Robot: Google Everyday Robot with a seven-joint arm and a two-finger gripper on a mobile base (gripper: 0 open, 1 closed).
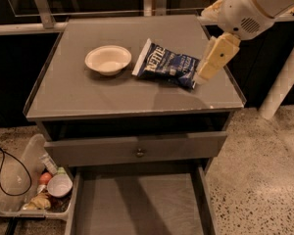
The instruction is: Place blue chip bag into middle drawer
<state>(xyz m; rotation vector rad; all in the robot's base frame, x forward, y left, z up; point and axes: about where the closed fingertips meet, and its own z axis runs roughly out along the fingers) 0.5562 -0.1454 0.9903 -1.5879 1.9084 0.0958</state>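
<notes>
Camera view: gripper (213, 58) sits at the right edge of blue chip bag (167, 65) on the counter (88, 94), likely lining up a grasp; the jaws are open. Below, middle drawer (137, 204) stands open, ready.

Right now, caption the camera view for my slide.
Hand at the right end of the blue chip bag on the cabinet top; bowl beside it; middle drawer open below.
</notes>
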